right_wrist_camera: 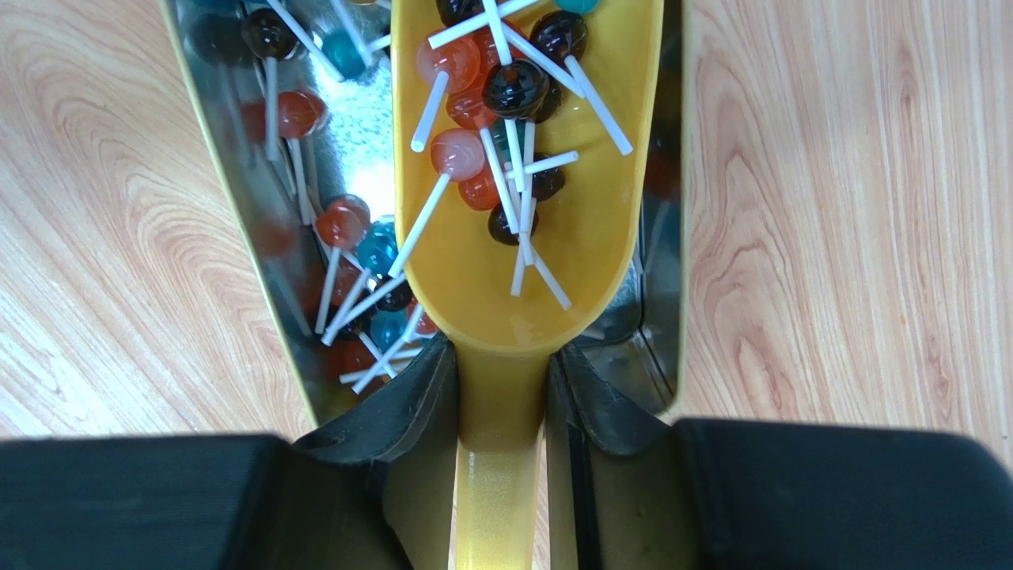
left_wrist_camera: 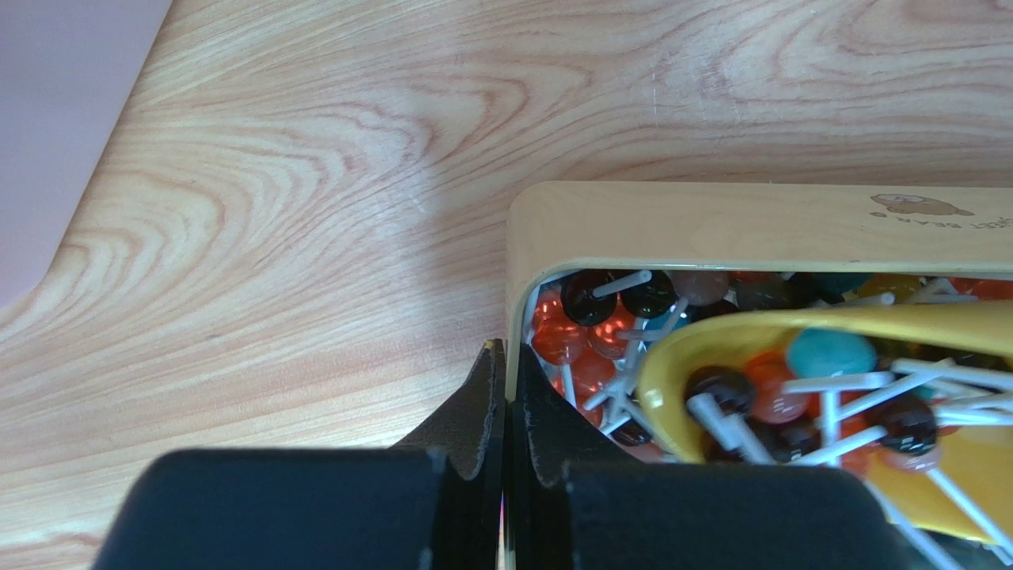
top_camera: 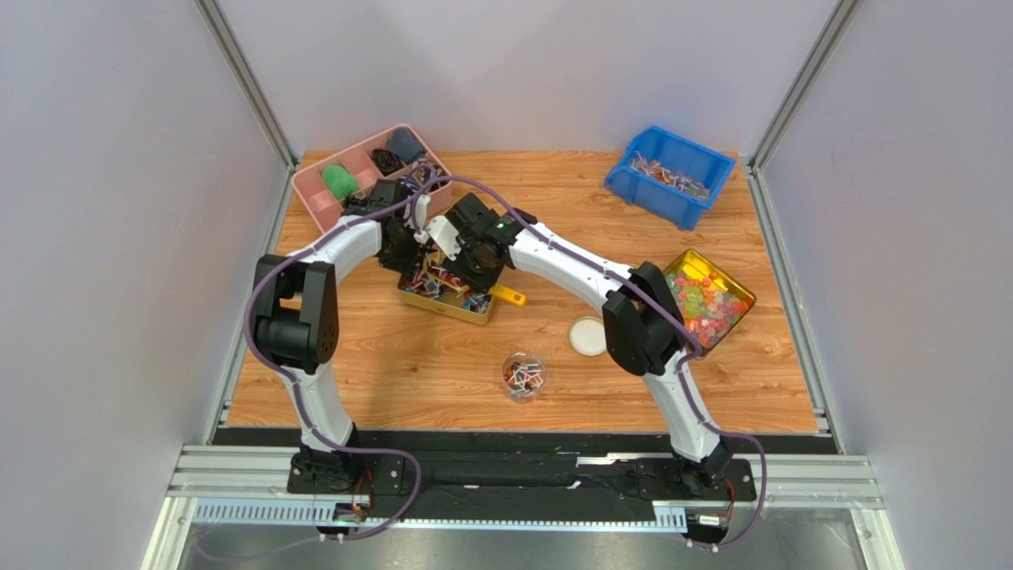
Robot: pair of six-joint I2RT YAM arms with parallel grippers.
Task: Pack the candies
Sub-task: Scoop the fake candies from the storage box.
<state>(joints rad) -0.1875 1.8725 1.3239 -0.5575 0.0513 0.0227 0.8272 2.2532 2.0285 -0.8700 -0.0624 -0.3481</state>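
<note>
The candies are small ball sweets on white sticks, red, dark and teal. Many lie in a gold tin [top_camera: 419,297] at mid table. My right gripper [right_wrist_camera: 502,356] is shut on the handle of a yellow scoop [right_wrist_camera: 535,273]. The scoop sits inside the tin [right_wrist_camera: 226,154] with several candies [right_wrist_camera: 514,86] in its bowl. My left gripper [left_wrist_camera: 508,356] is shut on the tin's side wall [left_wrist_camera: 713,226], one finger inside and one outside. The scoop [left_wrist_camera: 737,339] and candies [left_wrist_camera: 589,297] show beside it. From above, both grippers, left [top_camera: 410,244] and right [top_camera: 458,255], meet over the tin.
A small clear jar [top_camera: 522,377] holding some candies stands near the front, its white lid [top_camera: 587,336] beside it. A blue bin [top_camera: 672,172] with more candies is back right. A gold tin of gummies [top_camera: 709,297] is at the right. A pink tray [top_camera: 357,178] is back left.
</note>
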